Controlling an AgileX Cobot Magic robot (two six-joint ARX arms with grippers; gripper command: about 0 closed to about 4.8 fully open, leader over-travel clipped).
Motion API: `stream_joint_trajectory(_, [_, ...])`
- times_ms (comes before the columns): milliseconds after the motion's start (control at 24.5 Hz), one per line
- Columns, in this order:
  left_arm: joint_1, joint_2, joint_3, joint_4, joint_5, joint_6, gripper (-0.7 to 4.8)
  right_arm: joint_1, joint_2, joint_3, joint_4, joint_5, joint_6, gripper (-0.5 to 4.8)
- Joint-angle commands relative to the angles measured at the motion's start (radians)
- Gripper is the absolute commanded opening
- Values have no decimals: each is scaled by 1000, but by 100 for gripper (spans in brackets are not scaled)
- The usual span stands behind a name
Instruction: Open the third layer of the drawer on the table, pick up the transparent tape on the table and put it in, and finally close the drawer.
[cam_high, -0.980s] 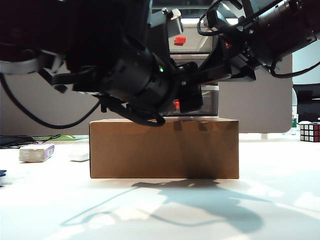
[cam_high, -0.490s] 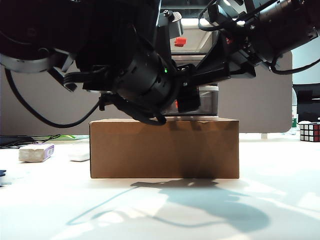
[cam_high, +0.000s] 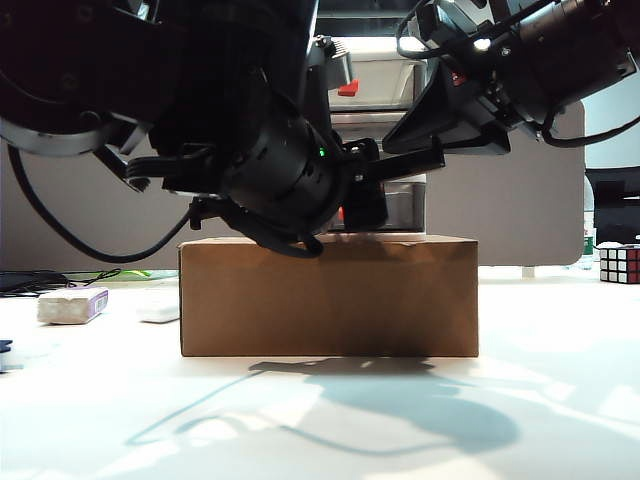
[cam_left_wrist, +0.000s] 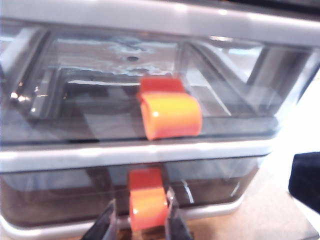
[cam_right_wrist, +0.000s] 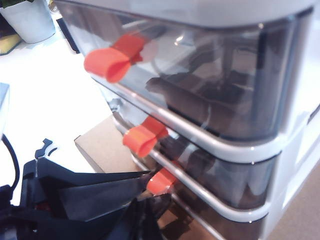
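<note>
On top of the cardboard box (cam_high: 328, 295) sits the drawer (cam_left_wrist: 150, 150). The left gripper (cam_left_wrist: 148, 225) is closing on the red handle (cam_left_wrist: 148, 205) of the bottom drawer (cam_left_wrist: 65, 195) (still closed). Right gripper hangs near the unit's upper side; its jaws are shut.

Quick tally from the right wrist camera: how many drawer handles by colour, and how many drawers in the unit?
Red-orange handles: 3 (top, middle, lowest)
Smoky see-through drawers: 3 (top, middle, the third layer)
Total: 6
</note>
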Motion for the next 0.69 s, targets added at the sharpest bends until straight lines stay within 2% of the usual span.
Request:
stream_joint_trajectory(41, [13,4,13,12,26,-3,119,0,-3,6,15,-3,-1,-5])
stream_joint_trajectory(286, [15,5,22,5,42,-3,103,0,-4,6,16,-3,0,-5])
stream_joint_trajectory(367, [15,5,22,3,42,-3,56,0,-4,6,16,-3,-1,-5])
stream_joint_trajectory(449, [15,5,22,-1,41,-3,41,0,-4,6,16,-3,0,-5])
stream_joint_trajectory(490, [15,5,22,-5,42,-2,3,0,-4,6,18,-3,0,-5])
stream_joint_trajectory(531, [15,5,22,-10,42,-2,-6,0,-4,6,21,-3,-1,-5])
stream_joint_trajectory(694, [13,4,21,-33,42,-3,-6,0,-3,6,81,-2,-1,-5])
